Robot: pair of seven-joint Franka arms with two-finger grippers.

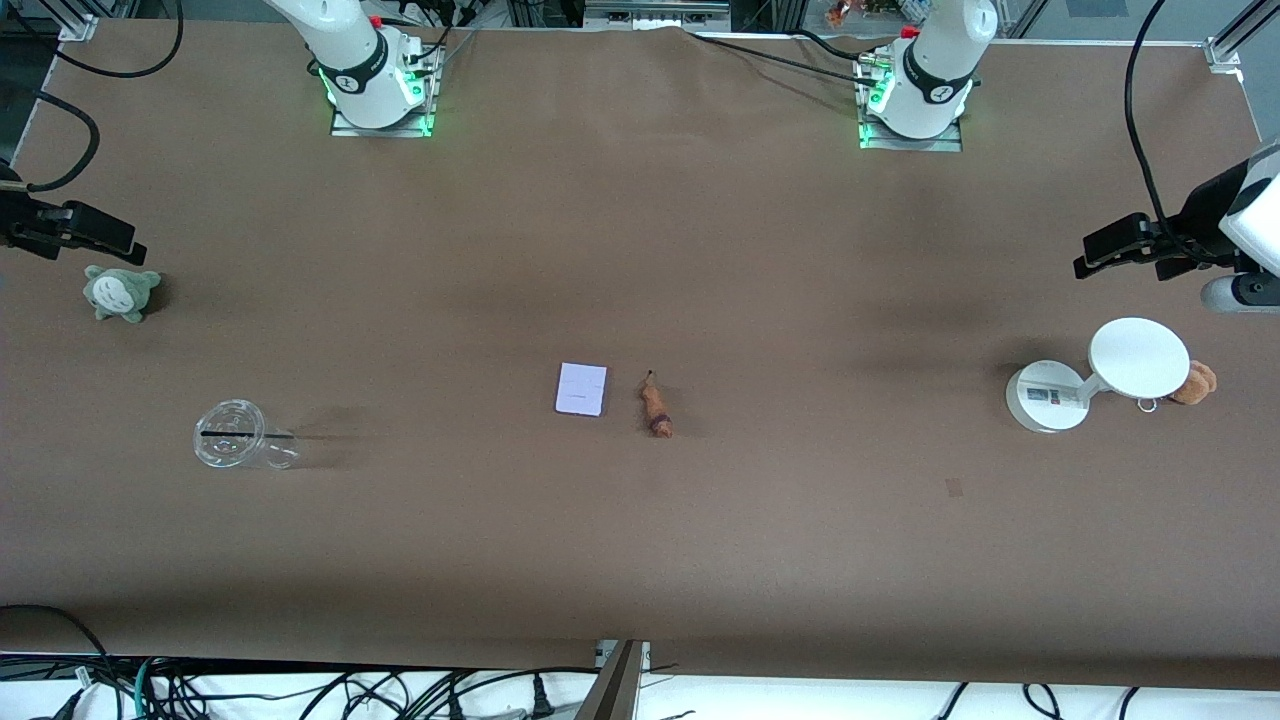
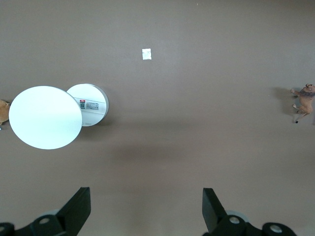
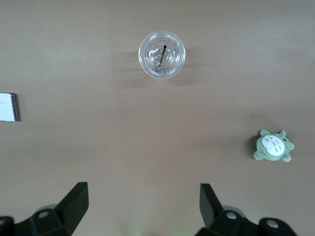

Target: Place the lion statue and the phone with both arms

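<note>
The phone (image 1: 581, 389), a flat pale lavender-white rectangle, lies mid-table. The lion statue (image 1: 656, 408), a tiny orange-brown figurine, lies right beside it toward the left arm's end. My left gripper (image 1: 1095, 255) is open and empty, up over the table's edge at the left arm's end, above the white stand. The lion shows far off in the left wrist view (image 2: 304, 102), well away from the left gripper (image 2: 146, 206). My right gripper (image 1: 120, 242) is open and empty, up over the right arm's end, above the grey-green plush. An edge of the phone shows in the right wrist view (image 3: 8, 106), away from the right gripper (image 3: 142, 204).
A white round-disc stand (image 1: 1138, 357) with its round base (image 1: 1045, 397) and an orange-brown plush with a key ring (image 1: 1193, 382) sit at the left arm's end. A grey-green plush (image 1: 120, 292) and a clear cup with a straw (image 1: 232, 435) sit at the right arm's end.
</note>
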